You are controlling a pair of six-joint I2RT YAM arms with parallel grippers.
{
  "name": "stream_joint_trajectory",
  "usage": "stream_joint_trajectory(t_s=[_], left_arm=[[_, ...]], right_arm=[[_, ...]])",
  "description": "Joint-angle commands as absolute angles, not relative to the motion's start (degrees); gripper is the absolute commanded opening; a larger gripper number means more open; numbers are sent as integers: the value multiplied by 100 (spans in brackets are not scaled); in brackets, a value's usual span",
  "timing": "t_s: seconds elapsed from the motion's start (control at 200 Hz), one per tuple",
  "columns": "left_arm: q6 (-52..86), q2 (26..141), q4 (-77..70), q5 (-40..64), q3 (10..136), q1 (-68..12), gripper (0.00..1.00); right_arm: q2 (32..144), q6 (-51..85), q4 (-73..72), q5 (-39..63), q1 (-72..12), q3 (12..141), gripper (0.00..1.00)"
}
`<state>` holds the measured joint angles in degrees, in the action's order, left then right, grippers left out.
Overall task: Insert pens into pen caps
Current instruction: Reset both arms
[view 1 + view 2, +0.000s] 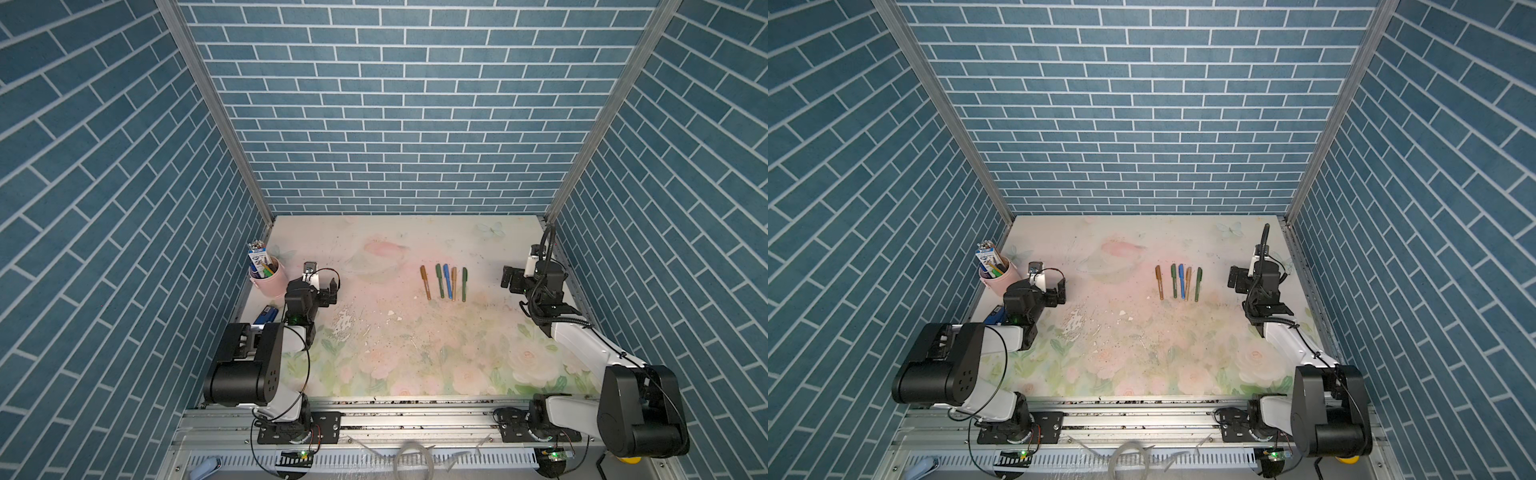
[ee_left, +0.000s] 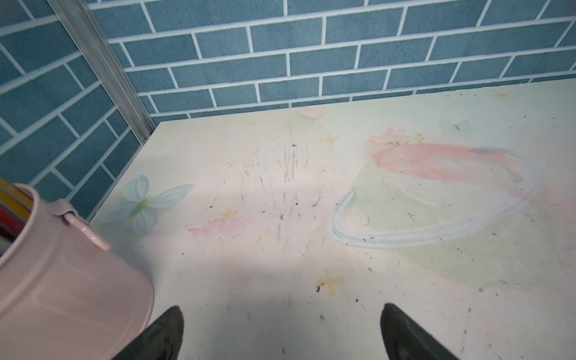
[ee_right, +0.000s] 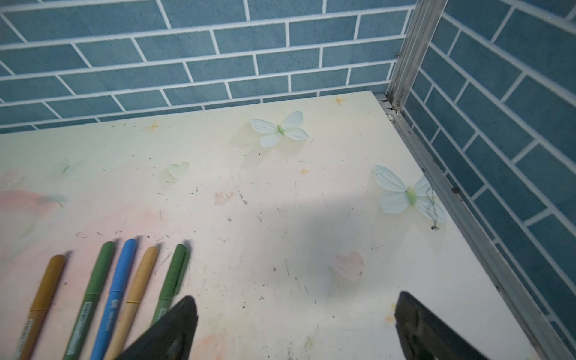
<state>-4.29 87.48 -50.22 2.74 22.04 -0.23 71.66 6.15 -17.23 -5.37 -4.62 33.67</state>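
A: On the bench, in both top views, what do you see?
B: Five pens lie in a row near the middle. Their caps are on. The left pincer is near a pink cup. The right pincer is to the right of the pens, not touching them.
A: And the left wrist view?
B: The left pincer is wide open and holds nothing. The cup is close.
A: The right wrist view?
B: The right pincer is wide open and empty too. One finger hides part of the end green pen.
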Motion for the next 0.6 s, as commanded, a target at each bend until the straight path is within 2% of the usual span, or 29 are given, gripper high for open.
stream_joint_trajectory(t_s=[0.0, 0.14, 0.28, 0.48, 0.595], left_arm=[[-396, 8773, -4931, 335, 2229, 9, 99], [-396, 8764, -4931, 336, 2228, 10, 100], [-396, 8767, -4931, 334, 2231, 9, 100], [-396, 8767, -4928, 333, 2231, 9, 100], [-396, 8772, -4928, 332, 2228, 9, 100]], right_arm=[[7476, -43, -2908, -606, -390, 2971, 99], [7871, -332, -3113, -458, -383, 2900, 99], [8303, -458, -4368, -254, -385, 2340, 99], [8177, -458, -4727, -365, -395, 2058, 99], [8358, -296, -6004, -700, -380, 1493, 99]])
